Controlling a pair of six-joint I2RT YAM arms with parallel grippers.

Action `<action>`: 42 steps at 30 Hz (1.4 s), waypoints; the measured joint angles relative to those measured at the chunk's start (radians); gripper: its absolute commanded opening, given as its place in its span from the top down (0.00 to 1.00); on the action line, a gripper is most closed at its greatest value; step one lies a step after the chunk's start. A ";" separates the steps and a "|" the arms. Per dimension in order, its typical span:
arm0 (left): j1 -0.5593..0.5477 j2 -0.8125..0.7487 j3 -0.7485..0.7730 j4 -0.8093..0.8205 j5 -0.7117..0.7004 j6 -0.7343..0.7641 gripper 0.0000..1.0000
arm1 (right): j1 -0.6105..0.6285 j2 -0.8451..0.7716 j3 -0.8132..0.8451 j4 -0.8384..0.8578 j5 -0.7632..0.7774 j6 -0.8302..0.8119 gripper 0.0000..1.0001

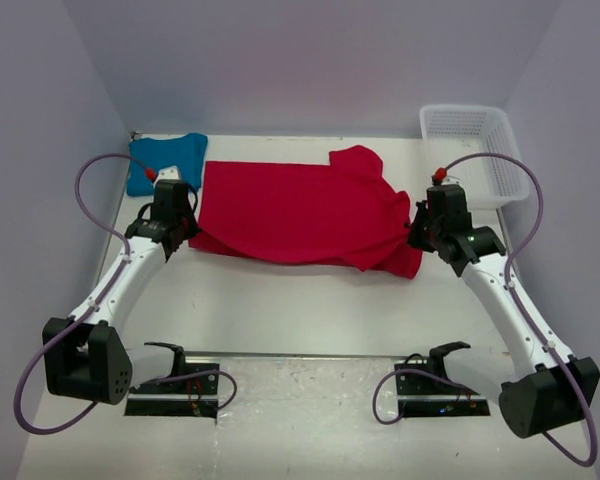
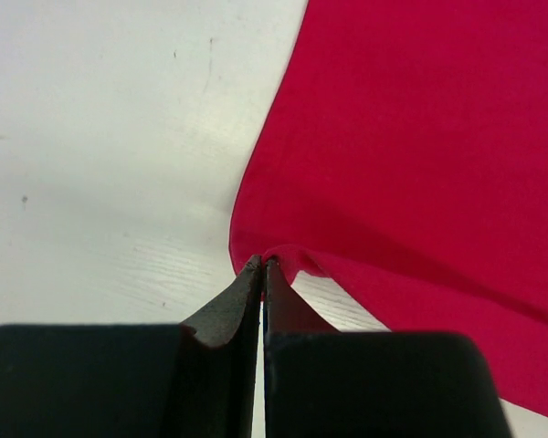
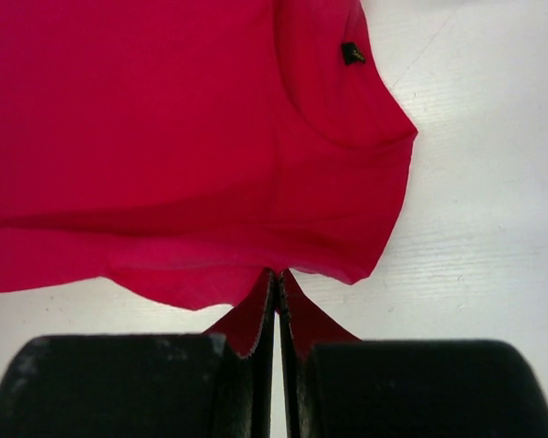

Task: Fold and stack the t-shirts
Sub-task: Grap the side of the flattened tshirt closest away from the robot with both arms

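Observation:
The red t-shirt (image 1: 300, 212) lies stretched across the middle of the table, its near edge lifted and draped. My left gripper (image 1: 185, 232) is shut on the shirt's left edge (image 2: 283, 255), where the cloth bunches at the tips. At the other end, my right gripper (image 1: 417, 238) is shut on the red t-shirt's right edge (image 3: 283, 265), next to a sleeve and the neck label (image 3: 352, 53). The teal-blue t-shirt (image 1: 168, 160) sits folded at the back left corner, behind the left gripper.
A white mesh basket (image 1: 472, 150) stands at the back right, behind the right arm. Purple cables (image 1: 95, 185) loop off both arms. Grey walls close in the table on three sides.

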 measured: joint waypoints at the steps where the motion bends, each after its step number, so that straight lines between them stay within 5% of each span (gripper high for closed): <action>1: -0.002 -0.004 -0.009 -0.003 0.000 -0.008 1.00 | 0.002 -0.011 -0.003 0.000 0.006 0.007 1.00; 14: -0.004 0.028 -0.037 -0.012 -0.048 -0.080 1.00 | 0.009 0.016 -0.042 -0.003 0.048 0.027 1.00; 42: -0.005 0.420 0.258 -0.010 -0.114 -0.077 1.00 | 0.009 0.319 0.149 0.026 0.123 0.030 1.00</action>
